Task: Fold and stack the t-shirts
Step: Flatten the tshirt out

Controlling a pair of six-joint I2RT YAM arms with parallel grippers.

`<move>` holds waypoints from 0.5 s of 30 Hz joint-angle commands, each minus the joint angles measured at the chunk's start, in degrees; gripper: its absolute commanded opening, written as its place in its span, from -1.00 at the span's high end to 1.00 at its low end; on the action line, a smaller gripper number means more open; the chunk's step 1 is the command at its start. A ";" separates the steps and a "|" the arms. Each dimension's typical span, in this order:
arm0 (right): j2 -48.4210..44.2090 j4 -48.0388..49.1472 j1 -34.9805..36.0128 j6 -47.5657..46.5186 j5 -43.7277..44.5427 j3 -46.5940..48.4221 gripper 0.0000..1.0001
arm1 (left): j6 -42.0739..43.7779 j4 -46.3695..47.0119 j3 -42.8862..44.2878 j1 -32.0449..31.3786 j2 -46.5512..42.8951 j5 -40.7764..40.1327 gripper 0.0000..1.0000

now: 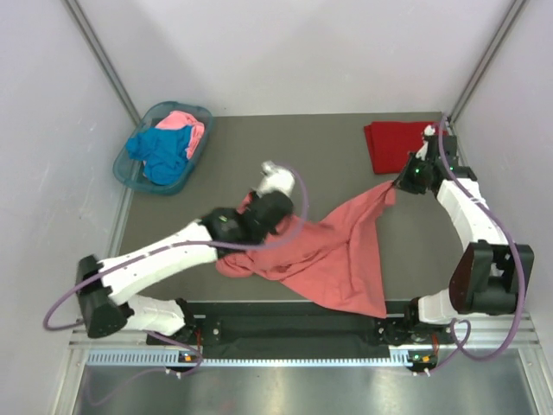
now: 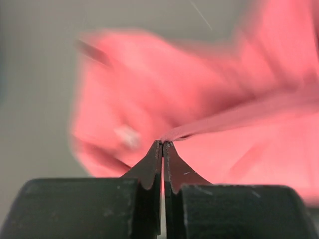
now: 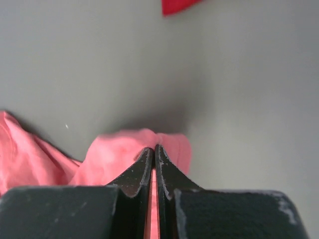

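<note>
The far middle of the table (image 1: 294, 147) is bare, so a gripper can pass there, between the teal basket (image 1: 123, 170) in the far left corner and the dark red shirt (image 1: 393, 143) in the far right corner. The salmon shirt (image 1: 337, 259) stretches across the middle and blocks the way. The left arm (image 1: 164, 255) lies over the near left part. The right arm (image 1: 467, 212) fills the right edge.
</note>
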 commanded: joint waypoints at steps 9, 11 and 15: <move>-16.50 -2.44 -1.08 -2.47 7.72 24.21 1.00 | 27.12 29.48 25.86 12.15 -12.57 -27.94 1.00; -17.83 -3.12 -1.08 -3.96 7.64 29.56 1.00 | 33.11 34.06 30.35 12.15 -12.22 -28.82 1.00; -22.47 -5.06 -1.17 -5.64 9.04 40.19 1.00 | 32.97 26.74 44.82 12.07 -12.30 -24.27 1.00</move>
